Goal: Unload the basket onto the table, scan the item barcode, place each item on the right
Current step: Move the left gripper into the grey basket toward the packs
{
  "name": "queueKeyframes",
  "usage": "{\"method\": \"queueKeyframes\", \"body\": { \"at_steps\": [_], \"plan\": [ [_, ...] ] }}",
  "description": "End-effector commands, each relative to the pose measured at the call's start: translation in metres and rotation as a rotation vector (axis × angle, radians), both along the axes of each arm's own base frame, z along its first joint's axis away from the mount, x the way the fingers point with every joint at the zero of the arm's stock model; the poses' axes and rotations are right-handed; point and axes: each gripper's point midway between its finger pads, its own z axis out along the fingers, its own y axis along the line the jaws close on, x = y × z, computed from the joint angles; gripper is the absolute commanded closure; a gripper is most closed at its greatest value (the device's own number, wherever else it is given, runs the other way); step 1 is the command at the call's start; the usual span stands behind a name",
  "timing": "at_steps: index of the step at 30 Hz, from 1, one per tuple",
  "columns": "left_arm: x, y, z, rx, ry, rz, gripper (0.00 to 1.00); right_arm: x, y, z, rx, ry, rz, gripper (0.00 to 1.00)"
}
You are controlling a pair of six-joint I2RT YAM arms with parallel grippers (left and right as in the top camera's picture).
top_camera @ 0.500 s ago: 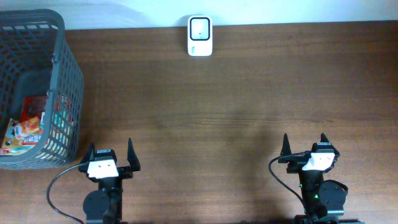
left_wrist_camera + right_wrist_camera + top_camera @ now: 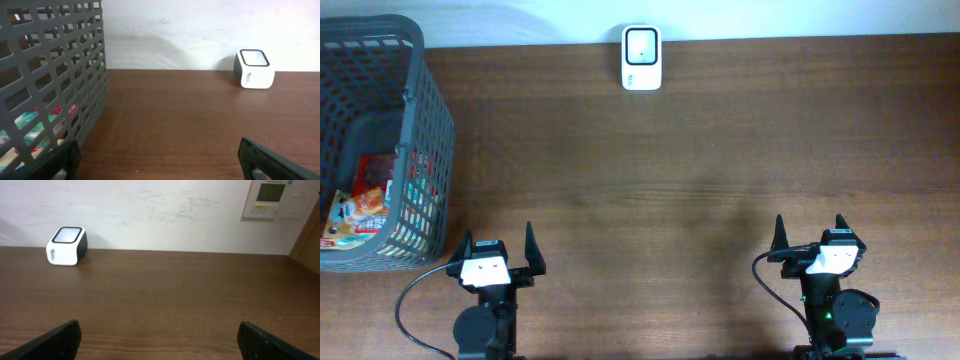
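Along the table's far edge: a white, rounded-square plastic barcode scanner [image 2: 641, 58] with a dark rim around its pale window is sitting on the dark brown wooden table [image 2: 700, 170], close against the white wall [image 2: 150, 210].
Basket: a grey plastic lattice-walled basket [image 2: 425, 130] is standing at the table's far-left corner, well apart from the barcode scanner.
Item: colourful printed packets [image 2: 358, 205] in red, orange and white are lying flat on the basket's floor, overlapping one another; their print is showing too small to read.
Left gripper: the left gripper [image 2: 498, 242] is sitting at the table's near edge, just right of the basket's near corner, with its black jaws spread wide and gripping nothing.
Right gripper: the right gripper [image 2: 810, 230] is sitting at the near edge on the right side, well apart from both basket and barcode scanner, its jaws likewise spread wide with only bare table between them.
Left wrist view: the basket's lattice is filling the left side, with patches of red, green and white packets showing through the holes; the barcode scanner is standing far off to the right.
Right wrist view: the barcode scanner is standing far off to the left, and a beige rectangular control panel [image 2: 272, 199] is hanging on the wall at the upper right.
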Motion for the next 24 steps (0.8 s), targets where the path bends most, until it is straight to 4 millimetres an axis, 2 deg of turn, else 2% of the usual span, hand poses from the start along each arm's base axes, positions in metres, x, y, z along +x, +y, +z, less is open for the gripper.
{"method": "queueKeyframes", "body": {
  "at_steps": [1, 11, 12, 13, 14, 15, 16, 17, 19, 21, 22, 24],
  "plan": [
    [0.0, 0.001, 0.0, -0.009, -0.005, 0.009, 0.01, 0.0, 0.003, -0.003, -0.006, 0.005, 0.012, 0.01],
    [0.0, 0.001, 0.0, -0.009, -0.005, 0.009, 0.01, 0.0, 0.003, -0.003, -0.007, 0.005, 0.012, 0.01],
    [0.001, -0.016, 0.005, -0.057, -0.027, -0.09, 0.01, 0.0, 0.003, -0.003, -0.006, 0.005, 0.012, 0.01],
    [-0.014, -0.087, 0.03, -0.129, -0.106, -0.519, 0.01, 0.0, 0.003, -0.003, -0.006, 0.005, 0.012, 0.01],
    [-0.031, -0.112, 0.057, -0.088, -0.216, -0.691, 0.01, 0.0, 0.003, -0.003, -0.006, 0.005, 0.012, 0.01],
    [-0.044, -0.123, 0.078, -0.041, -0.316, -0.773, 0.01, 0.0, 0.003, -0.003, -0.006, 0.005, 0.012, 0.01],
    [-0.06, -0.126, 0.113, 0.029, -0.479, -0.8, 0.01, 0.0, 0.003, -0.003, -0.006, 0.005, 0.012, 0.01],
    [-0.067, -0.123, 0.132, 0.056, -0.555, -0.783, 0.01, 0.0, 0.003, -0.003, -0.006, 0.005, 0.012, 0.01],
    [-0.072, -0.102, 0.179, 0.045, -0.642, -0.641, 0.01, 0.0, 0.003, -0.003, -0.006, 0.005, 0.012, 0.01],
    [-0.079, -0.096, 0.223, 0.185, -0.694, -0.563, 0.01, 0.0, 0.003, -0.003, -0.006, 0.005, 0.012, 0.01],
    [-0.074, -0.091, 0.24, 0.187, -0.674, -0.524, 0.01, 0.0, 0.003, -0.003, -0.006, 0.005, 0.012, 0.01],
    [-0.05, -0.078, 0.253, 0.126, -0.525, -0.453, 0.01, 0.0, 0.003, -0.003, -0.006, 0.005, 0.012, 0.01]
  ]
}}
